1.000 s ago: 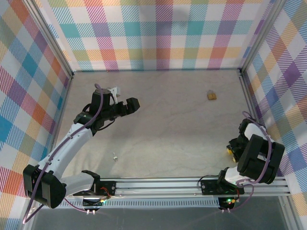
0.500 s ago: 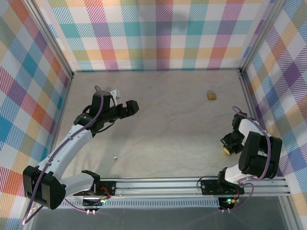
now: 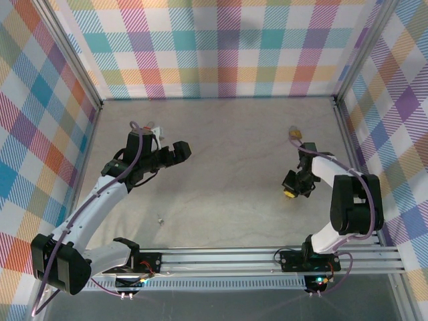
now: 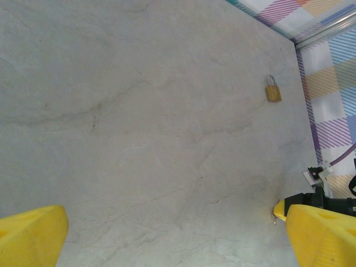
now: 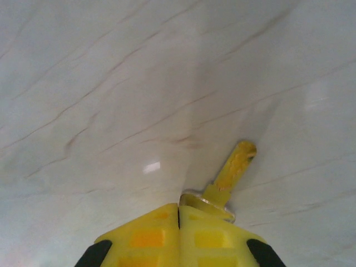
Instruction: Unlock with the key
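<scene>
Two yellow fingers (image 5: 144,236) of the right gripper (image 5: 178,214) press together on the small brass-coloured key (image 5: 233,167), whose blade sticks out past the fingertips over the pale marble-patterned table (image 3: 221,200). The small brass padlock (image 3: 295,134) lies flat on the table behind that gripper's wrist, near it but apart. The left gripper (image 4: 169,233) stands wide open with nothing between its fingers; the padlock lies well ahead of it, off to its right. A tiny metal piece (image 3: 159,218) lies well behind the left gripper, toward the table's near edge.
</scene>
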Controlling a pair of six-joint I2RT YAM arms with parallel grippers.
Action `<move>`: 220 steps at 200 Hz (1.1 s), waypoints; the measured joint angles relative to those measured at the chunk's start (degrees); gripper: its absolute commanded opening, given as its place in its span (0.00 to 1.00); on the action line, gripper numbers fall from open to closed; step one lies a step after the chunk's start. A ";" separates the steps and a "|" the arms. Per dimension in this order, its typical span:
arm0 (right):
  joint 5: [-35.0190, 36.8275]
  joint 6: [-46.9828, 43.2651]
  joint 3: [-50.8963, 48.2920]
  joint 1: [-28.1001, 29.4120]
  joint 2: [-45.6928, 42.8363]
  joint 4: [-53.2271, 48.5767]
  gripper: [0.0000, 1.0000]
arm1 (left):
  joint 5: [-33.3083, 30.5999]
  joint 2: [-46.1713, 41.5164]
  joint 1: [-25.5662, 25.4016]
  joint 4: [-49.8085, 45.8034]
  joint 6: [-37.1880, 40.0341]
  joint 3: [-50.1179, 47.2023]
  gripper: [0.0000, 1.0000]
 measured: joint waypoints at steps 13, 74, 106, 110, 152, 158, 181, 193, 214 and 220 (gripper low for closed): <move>-1.20 -0.76 0.31 1.97 0.00 0.07 0.00 | -0.02 -0.09 0.00 -0.04 0.11 -0.13 1.00; -3.15 -3.15 3.65 8.46 -4.66 -1.68 0.13 | 1.66 -0.13 0.24 0.42 -1.64 -1.25 1.00; 4.22 -3.65 5.75 8.44 -9.27 -7.19 0.41 | 3.19 -0.35 0.24 1.31 -3.13 -2.29 1.00; 4.94 -3.96 5.75 8.44 -9.66 -7.82 0.41 | 3.23 -0.42 0.24 1.51 -3.15 -2.47 1.00; 10.23 -4.68 3.37 9.18 -9.31 -10.08 0.41 | 3.50 -1.09 0.24 1.66 -3.39 -3.23 1.00; 11.04 -4.70 3.37 9.84 -8.72 -10.19 0.41 | 3.50 -1.09 0.24 1.64 -3.39 -3.23 1.00; 13.62 -5.18 3.54 13.03 -5.81 -10.10 0.40 | 3.50 -1.14 0.24 1.62 -3.39 -3.26 1.00; 14.97 -5.49 3.61 14.36 -4.15 -10.05 0.39 | 3.50 -1.31 0.24 1.62 -3.39 -3.39 1.00; 17.11 -5.51 3.61 16.15 -2.21 -10.10 0.37 | 3.50 -1.53 0.24 1.55 -3.37 -3.69 1.00; 17.77 -5.51 3.61 16.52 -1.86 -10.12 0.37 | 3.48 -1.53 0.24 1.55 -3.37 -3.76 1.00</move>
